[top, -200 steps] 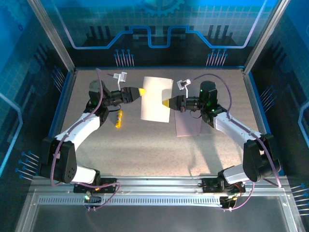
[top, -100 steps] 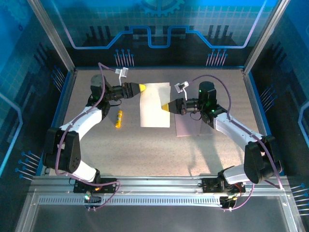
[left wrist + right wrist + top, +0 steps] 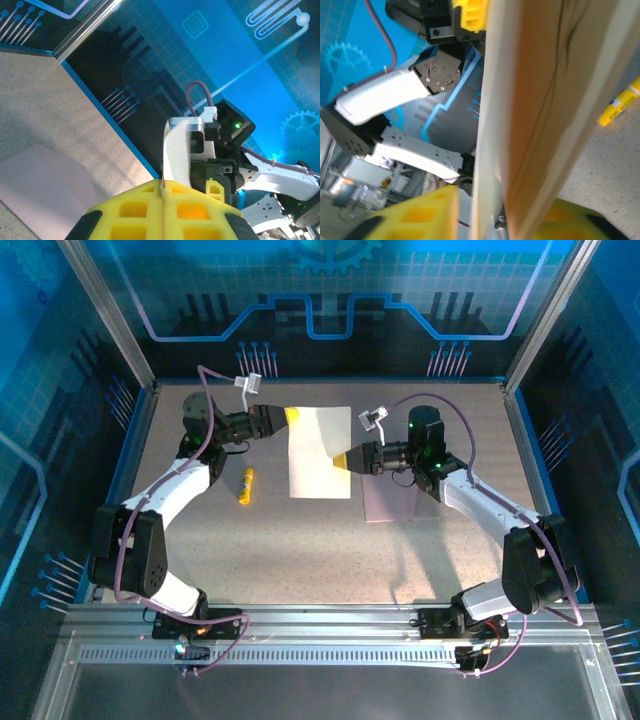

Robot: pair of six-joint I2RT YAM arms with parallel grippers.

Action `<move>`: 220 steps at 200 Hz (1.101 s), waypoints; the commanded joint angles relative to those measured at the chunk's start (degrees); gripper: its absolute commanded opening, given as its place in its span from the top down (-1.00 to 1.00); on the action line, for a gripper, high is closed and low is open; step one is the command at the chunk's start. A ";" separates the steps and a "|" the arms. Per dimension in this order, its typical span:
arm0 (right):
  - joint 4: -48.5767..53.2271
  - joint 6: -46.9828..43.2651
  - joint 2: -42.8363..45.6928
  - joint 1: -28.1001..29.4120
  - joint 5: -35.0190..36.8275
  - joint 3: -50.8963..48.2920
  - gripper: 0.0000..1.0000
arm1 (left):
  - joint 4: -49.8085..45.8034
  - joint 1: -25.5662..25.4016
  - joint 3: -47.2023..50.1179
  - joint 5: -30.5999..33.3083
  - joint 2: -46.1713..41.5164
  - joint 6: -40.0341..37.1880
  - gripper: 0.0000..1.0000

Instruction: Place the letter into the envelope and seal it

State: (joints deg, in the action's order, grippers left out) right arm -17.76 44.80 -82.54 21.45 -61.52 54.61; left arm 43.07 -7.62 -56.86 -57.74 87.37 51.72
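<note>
The left gripper (image 3: 289, 417), fully closed, pinched the letter (image 3: 318, 452) by one corner. The right gripper (image 3: 342, 459) stood part-open around its edge, so the sheet might sag and slip.

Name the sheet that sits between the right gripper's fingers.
The tan letter: the right gripper straddles its edge, while the pale pink envelope lies flat on the table.

A small yellow stick (image 3: 246, 485) lies on the speckled table (image 3: 300, 560), toward its left side.

The letter (image 3: 320, 455) is showing matt tan paper, the envelope (image 3: 392, 505) smooth pink paper, the table (image 3: 300, 560) speckled matt.
</note>
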 commanded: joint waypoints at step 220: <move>-8.77 22.85 8.18 10.39 46.12 -10.17 -0.99 | -1.88 -3.45 5.10 34.51 -10.20 0.03 1.00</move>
State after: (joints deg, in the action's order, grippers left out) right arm -23.59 63.09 -71.55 30.39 -20.10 42.15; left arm 41.25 -10.26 -52.21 -24.99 79.59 54.37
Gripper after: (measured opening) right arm 0.997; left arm 0.048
